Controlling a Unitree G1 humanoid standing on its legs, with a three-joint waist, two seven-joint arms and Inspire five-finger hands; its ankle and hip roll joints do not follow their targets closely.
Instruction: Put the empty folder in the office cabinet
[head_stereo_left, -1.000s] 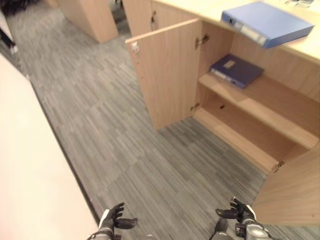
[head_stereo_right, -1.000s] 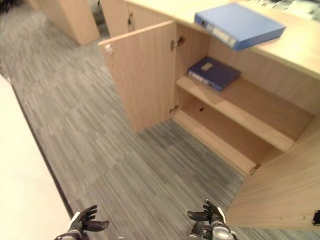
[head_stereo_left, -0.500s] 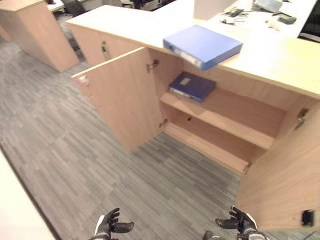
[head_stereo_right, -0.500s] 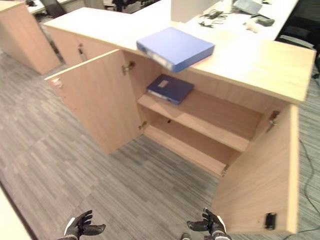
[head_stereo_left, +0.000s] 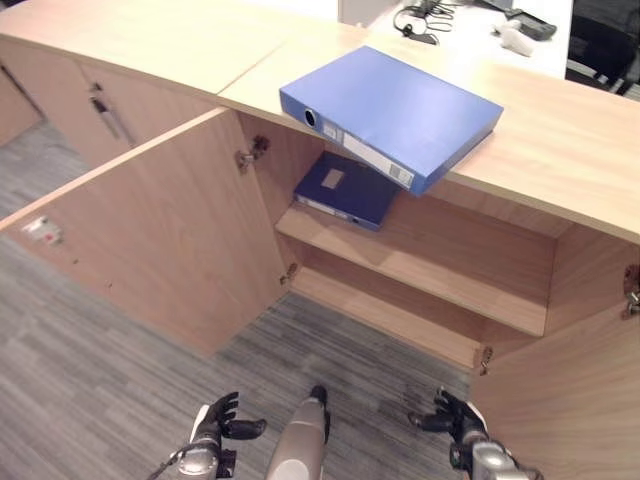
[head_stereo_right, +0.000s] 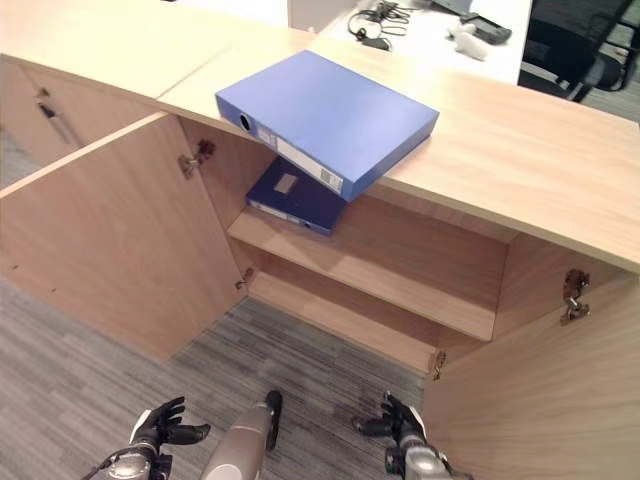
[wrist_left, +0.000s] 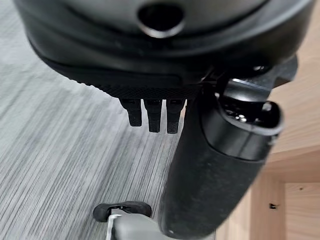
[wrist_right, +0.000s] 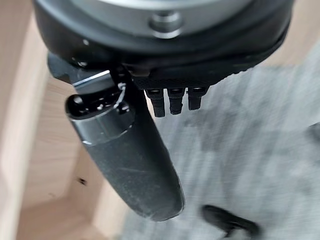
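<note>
A light blue folder lies flat on the wooden countertop, one corner jutting over the front edge. Below it the office cabinet stands with both doors open. A dark blue folder lies at the left end of its upper shelf; the lower shelf is bare. My left hand and right hand hang low above the carpet, well short of the cabinet. Both are open and hold nothing. In the wrist views the left hand's fingers and the right hand's fingers point at the floor.
The left door swings far out over the carpet. The right door stands close beside my right hand. A closed cabinet with a handle adjoins on the left. A white desk with a headset lies behind the counter.
The whole picture has shifted: the camera has turned and come closer to the cabinet, which now sits straight ahead. Both hands stay low and open.
</note>
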